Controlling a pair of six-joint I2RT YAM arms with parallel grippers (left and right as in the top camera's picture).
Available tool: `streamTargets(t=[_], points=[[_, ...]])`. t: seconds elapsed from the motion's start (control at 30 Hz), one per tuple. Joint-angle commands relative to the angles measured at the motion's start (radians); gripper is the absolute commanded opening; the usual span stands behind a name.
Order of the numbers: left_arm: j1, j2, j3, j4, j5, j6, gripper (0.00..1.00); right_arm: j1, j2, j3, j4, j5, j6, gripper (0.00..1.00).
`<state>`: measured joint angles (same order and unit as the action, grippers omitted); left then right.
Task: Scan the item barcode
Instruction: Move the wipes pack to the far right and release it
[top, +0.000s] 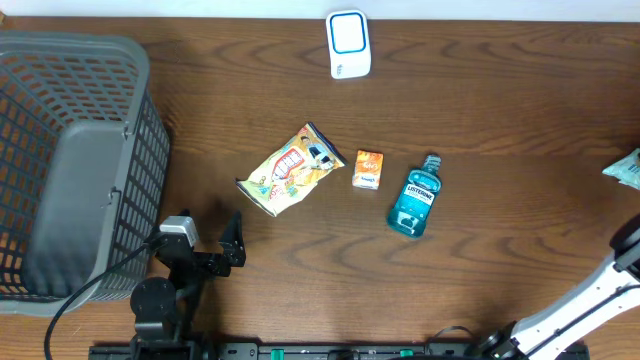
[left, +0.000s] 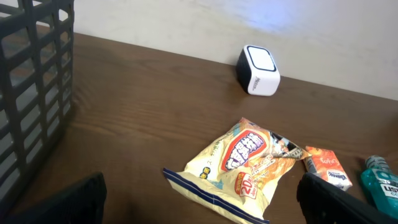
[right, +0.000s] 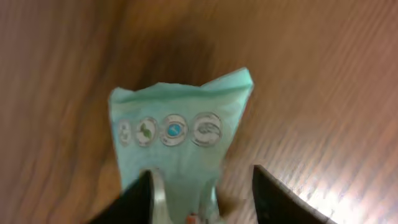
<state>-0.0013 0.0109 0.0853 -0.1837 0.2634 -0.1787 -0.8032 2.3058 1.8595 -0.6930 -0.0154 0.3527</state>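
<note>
A teal packet (right: 180, 134) lies on the wooden table, filling the middle of the right wrist view. My right gripper (right: 202, 180) straddles its near end with the jaws apart; the packet rests against the left finger (right: 140, 199), and bare table shows between it and the right finger. In the overhead view the packet (top: 625, 167) sits at the far right edge. The white and blue scanner (top: 348, 44) stands at the back centre. My left gripper (top: 215, 250) rests open near the front left, nothing between its fingers, facing a yellow snack bag (left: 249, 165).
A grey mesh basket (top: 70, 170) fills the left side. The snack bag (top: 291, 170), a small orange box (top: 368, 168) and a blue mouthwash bottle (top: 416, 198) lie in a row mid-table. The right arm (top: 600, 290) reaches in from the front right.
</note>
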Motion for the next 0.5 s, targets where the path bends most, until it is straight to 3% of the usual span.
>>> streamTargets(t=[0.0, 0.27, 0.47], points=[[-0.003, -0.007, -0.021, -0.018, 0.013, 0.01, 0.98, -0.04, -0.069, 0.046, -0.005, -0.352, 0.007, 0.99], [-0.003, -0.007, -0.021, -0.018, 0.013, 0.01, 0.98, 0.016, -0.151, 0.054, -0.002, -0.825, 0.169, 0.99], [-0.003, -0.007, -0.021, -0.018, 0.013, 0.01, 0.98, 0.204, -0.295, 0.054, -0.115, -0.758, 0.163, 0.99]])
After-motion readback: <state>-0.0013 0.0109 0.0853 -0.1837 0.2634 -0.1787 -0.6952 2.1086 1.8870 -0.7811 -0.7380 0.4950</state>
